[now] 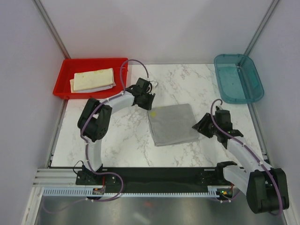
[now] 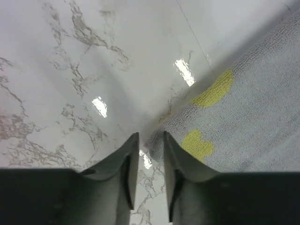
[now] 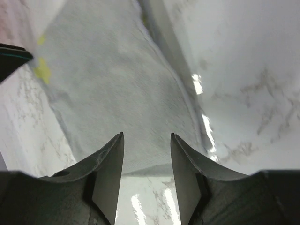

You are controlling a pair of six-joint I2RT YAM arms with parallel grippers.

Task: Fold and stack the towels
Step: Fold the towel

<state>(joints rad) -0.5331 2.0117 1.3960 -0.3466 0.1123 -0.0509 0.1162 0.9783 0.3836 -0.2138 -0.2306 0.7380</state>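
My left gripper (image 2: 151, 139) is narrowed at the grey towel's (image 1: 172, 124) corner; whether it pinches, I cannot tell. My right gripper (image 3: 146, 136) is spread at its right edge, mid-table (image 1: 122, 136).

The desk (image 1: 117, 140) is finished in a smooth, glossy white marble pattern with grey veins, on which lamp glints are mirrored, and a ribbed rail (image 1: 61, 177) of dull metal is set along its near edge. The grey towel (image 1: 172, 124) is made of soft, matt terry cloth with a fine looped nap, its yellow patches of the same nap, and the cream towels (image 1: 93, 78) are seen as smoother matt cloth. The red tray (image 1: 63, 79) is of opaque, faintly shiny plastic, the teal bin (image 1: 255, 82) of translucent glossy plastic, and the left pincer (image 2: 151, 140) and right pincer (image 3: 146, 136) of dark, matt, smooth plastic.
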